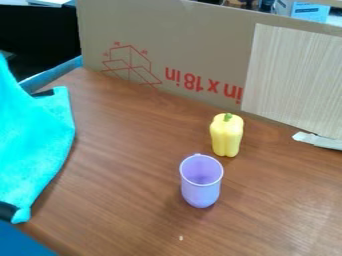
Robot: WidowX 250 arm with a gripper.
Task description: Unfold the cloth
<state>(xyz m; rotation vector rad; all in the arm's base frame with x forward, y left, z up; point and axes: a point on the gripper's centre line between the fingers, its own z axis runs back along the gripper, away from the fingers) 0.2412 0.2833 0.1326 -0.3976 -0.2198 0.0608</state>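
A bright turquoise cloth [33, 142] takes up the left edge of the camera view, and part of it runs out of the frame. Its right side bulges over the brown table, with a shadow along its lower right border. One corner points up near the table's back left, and another narrows to a tip at the lower left. Small black pieces show against the cloth at its upper corner and by its lower tip; what they belong to I cannot tell.
A purple cup [200, 186] stands upright near the middle of the table [127, 165], with a yellow toy pepper [227, 136] just behind it. A cardboard panel [180, 37] walls off the back, and a whitish strip [319, 141] lies at the right.
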